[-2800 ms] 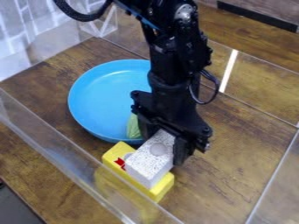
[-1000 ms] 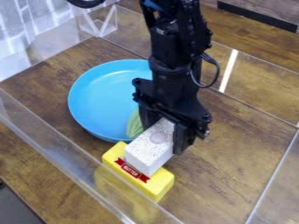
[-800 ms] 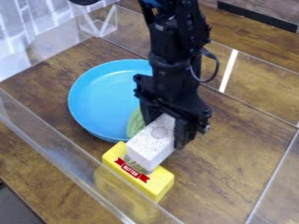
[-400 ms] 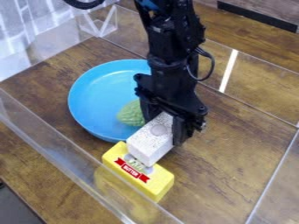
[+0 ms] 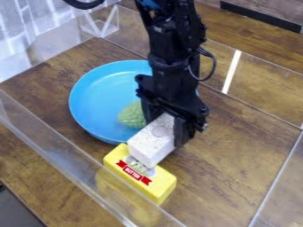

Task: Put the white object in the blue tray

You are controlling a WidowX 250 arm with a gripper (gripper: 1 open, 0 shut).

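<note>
The white object (image 5: 151,144), a speckled block, leans tilted, its lower end held above the yellow box (image 5: 142,178) and its upper end up between my fingers. My gripper (image 5: 172,125) points straight down on the black arm and is shut on that upper end. The blue tray (image 5: 92,94), a round shallow dish, lies just left of the gripper, its near rim touching or almost touching the yellow box.
A small green lump (image 5: 131,113) sits inside the tray beside the gripper. The yellow box has a red label near its middle. A clear plastic wall (image 5: 53,155) runs along the front left of the wooden table (image 5: 249,168).
The white block, lying on the yellow box at first, is now lifted off it. The arm sits slightly higher, uncovering the green lump.
</note>
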